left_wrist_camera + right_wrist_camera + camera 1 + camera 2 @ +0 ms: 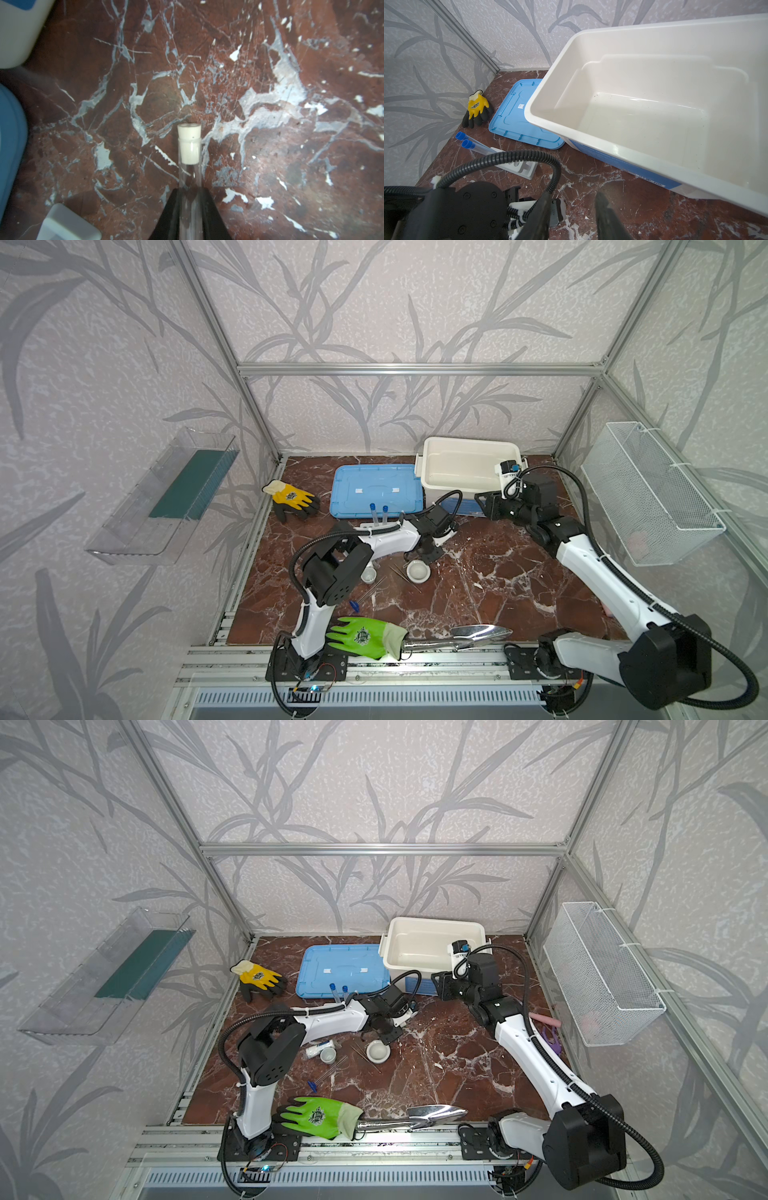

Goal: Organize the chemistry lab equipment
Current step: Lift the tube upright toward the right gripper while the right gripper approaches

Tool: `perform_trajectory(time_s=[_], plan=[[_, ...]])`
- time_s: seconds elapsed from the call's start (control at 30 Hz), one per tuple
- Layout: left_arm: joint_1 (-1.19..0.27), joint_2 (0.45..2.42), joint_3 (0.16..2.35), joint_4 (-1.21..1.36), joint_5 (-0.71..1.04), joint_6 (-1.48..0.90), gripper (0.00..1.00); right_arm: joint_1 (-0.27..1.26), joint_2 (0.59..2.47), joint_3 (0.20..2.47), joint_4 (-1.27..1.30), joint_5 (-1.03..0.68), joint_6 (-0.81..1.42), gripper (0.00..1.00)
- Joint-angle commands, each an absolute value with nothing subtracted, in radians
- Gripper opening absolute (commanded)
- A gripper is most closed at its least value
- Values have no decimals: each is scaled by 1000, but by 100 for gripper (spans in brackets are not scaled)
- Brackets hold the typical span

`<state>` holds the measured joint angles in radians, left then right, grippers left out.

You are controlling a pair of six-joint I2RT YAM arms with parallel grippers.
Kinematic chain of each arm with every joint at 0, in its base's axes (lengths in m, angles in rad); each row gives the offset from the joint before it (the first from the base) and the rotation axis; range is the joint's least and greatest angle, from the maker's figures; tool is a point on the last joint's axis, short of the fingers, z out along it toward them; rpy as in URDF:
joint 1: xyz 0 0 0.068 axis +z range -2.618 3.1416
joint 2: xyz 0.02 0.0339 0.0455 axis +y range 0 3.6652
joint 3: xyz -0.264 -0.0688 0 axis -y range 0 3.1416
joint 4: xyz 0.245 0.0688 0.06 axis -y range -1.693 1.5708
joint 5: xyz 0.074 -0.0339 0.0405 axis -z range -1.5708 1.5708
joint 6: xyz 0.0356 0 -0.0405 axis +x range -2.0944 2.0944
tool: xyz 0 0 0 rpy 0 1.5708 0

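Two black, tapered fingers (171, 212) of the left gripper (190, 194) are closed against the sides of a thin, clear white-capped tube (190, 174), which is thereby gripped. Its round, matte white cap (189, 145) is pointed away from the wrist, over the glossy red-brown marble table (270, 145), which is veined in white. Whether the tube is touching the table cannot be told. In both top views this gripper is seen just behind the small white bowl (417, 571), between it and the white rack (376, 526).

The right gripper (573, 207) is held with its jaws apart and nothing between them, near the front wall of the tub (675, 37). The tub is made of smooth white plastic and is rectangular with rounded corners. A flat blue lid (517, 116) with a ribbed rim is laid just beside it.

Two blue-capped tubes (372, 512) are stood in the rack. A small round cup (327, 1053) is placed near the bowl, and a bottle (316, 1049) is laid on its side just beside the cup. Thin metal tweezers (359, 1054) are laid between cup and bowl. A loose tube (353, 605), clear with a blue cap, is laid flat in front of the cup.

A yellow-and-black glove (291, 497) is found left of the lid. A bright green glove (361, 637) and a shiny metal trowel (478, 635) are found at the front edge.
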<state>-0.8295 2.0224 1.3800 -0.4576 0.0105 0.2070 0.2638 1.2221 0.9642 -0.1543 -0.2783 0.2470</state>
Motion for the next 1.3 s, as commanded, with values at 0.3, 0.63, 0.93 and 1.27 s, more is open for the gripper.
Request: perform_trajectory(time_s=[0.3, 0.63, 0.93, 1.27], plan=[[-807, 1900, 1354, -410, 60, 201, 15, 243, 1179, 954, -185, -278, 278, 37], [-737, 1662, 1236, -271, 200, 107, 16, 202, 1236, 967, -174, -513, 325, 44], [-621, 1448, 1063, -81, 426, -47, 17, 223, 1294, 1026, -173, -744, 313, 48], [-612, 1364, 1023, -65, 496, -87, 17, 363, 1335, 1137, -184, -755, 278, 49]])
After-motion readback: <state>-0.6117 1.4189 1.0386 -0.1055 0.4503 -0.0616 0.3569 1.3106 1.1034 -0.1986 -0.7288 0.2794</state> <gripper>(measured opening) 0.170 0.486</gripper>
